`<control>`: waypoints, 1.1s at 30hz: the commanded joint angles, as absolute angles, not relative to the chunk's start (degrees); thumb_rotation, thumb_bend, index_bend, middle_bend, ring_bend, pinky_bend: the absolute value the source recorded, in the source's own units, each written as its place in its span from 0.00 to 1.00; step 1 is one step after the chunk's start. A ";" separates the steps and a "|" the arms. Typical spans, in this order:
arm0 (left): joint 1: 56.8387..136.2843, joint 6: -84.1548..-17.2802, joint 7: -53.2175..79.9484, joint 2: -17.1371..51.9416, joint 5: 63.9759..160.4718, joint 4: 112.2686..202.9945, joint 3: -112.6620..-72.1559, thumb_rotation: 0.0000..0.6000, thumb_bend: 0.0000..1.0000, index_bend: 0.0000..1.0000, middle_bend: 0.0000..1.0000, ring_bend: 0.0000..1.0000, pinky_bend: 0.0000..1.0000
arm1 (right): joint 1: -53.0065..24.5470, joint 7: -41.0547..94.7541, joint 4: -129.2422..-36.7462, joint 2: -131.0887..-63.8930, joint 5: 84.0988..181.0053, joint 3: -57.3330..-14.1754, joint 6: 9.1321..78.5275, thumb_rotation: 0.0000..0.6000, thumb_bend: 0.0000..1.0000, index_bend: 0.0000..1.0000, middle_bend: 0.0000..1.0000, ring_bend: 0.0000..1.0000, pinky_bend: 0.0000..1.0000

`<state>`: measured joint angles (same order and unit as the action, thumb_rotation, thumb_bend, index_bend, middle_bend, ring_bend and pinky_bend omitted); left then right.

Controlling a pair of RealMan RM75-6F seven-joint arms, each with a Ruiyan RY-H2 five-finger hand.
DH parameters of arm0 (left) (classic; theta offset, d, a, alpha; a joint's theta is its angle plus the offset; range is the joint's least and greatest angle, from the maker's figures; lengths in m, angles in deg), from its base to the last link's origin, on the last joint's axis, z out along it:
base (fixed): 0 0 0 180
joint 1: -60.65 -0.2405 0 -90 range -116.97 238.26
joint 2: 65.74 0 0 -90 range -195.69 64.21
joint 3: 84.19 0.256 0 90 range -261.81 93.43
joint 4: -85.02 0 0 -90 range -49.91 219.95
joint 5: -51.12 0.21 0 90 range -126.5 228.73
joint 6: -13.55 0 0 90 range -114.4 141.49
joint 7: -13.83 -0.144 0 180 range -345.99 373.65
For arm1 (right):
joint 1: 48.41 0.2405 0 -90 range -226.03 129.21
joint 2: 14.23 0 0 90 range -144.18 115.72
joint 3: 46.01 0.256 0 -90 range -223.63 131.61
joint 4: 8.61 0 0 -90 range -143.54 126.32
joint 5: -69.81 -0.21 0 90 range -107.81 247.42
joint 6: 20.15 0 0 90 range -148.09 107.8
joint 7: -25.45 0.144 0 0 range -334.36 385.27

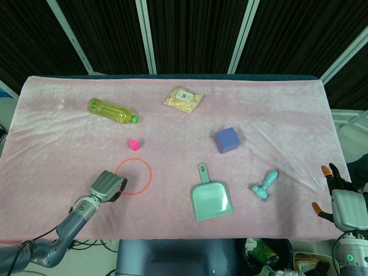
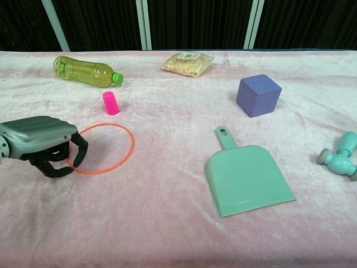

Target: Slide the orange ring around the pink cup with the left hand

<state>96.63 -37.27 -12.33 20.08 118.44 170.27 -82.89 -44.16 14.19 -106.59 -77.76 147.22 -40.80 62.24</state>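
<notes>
While your left hand (image 2: 42, 144) rested on the pink cloth at the near left of the surface (image 2: 167, 223), its fingers (image 2: 78, 152) were curled down over the near-left edge of the ring (image 2: 103, 148). You appeared to hook the hoop rather than lift it, though whether a fingertip truly pinched the wire could not be told. The ring lay flat, and the cup (image 2: 110, 103) stood upright just beyond its far edge, outside the hoop and apart from it.

You were, by my reading, not yet in the slide itself: contact made, the hoop not yet round the cup. Your next move called for lifting the ring off the cloth, towards the cup. The far edge must clear the cup's top or it will knock the cup over, so you would likely need to tip that edge up.

Your right hand (image 1: 344, 202) sat off the surface at the near right, fingers spread, holding nothing. The bottle (image 2: 85, 71) lay beyond the cup, out of the path.
</notes>
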 commanded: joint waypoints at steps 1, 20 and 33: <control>96.58 -37.31 -12.31 20.06 118.35 170.23 -82.88 1.00 0.44 0.59 0.98 0.96 0.97 | -44.17 14.19 -106.58 -77.75 147.24 -40.81 62.24 1.00 0.16 0.01 0.02 0.21 0.25; 96.31 -39.20 -11.47 19.52 119.20 171.13 -83.78 1.00 0.44 0.62 0.99 0.96 0.97 | -44.14 14.30 -106.59 -77.67 147.20 -40.83 62.10 1.00 0.16 0.01 0.02 0.21 0.25; 96.46 -42.02 -9.58 16.96 121.59 175.00 -85.92 1.00 0.44 0.63 0.99 0.96 0.97 | -44.15 14.17 -106.55 -77.75 147.15 -40.80 62.18 1.00 0.16 0.01 0.02 0.21 0.25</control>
<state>96.23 -42.04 -9.72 17.21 121.67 174.75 -85.57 -44.15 14.17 -106.55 -77.75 147.15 -40.80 62.18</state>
